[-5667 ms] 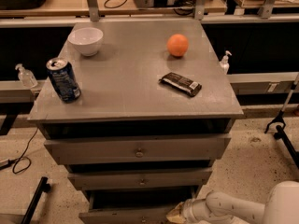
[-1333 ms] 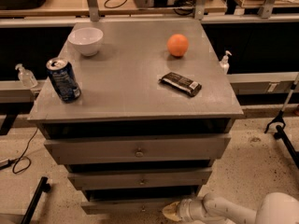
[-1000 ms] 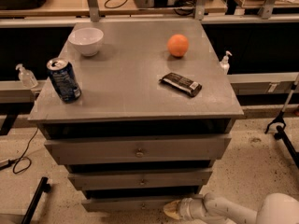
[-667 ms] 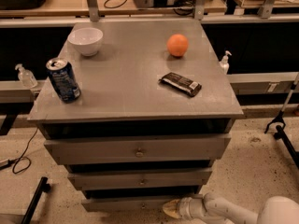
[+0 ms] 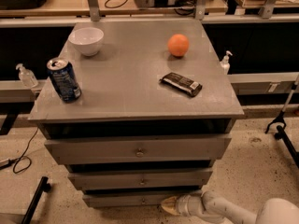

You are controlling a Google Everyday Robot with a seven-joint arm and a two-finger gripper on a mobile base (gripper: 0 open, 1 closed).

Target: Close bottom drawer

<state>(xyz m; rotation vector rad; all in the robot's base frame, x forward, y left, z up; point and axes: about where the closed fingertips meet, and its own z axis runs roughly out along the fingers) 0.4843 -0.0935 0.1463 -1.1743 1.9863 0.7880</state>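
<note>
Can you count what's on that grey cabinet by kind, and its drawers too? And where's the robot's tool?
White round bowl: 1
Blue drink can: 1
Round orange fruit: 1
Dark wrapped snack bar: 1
Grey wooden drawers: 3 (top drawer, middle drawer, bottom drawer)
Total: 7
The tool sits low, before the bottom drawer's right part.

The white arm's tan-tipped gripper [image 5: 169,204] sat low against the flat grey wooden bottom drawer [image 5: 122,200].
</note>
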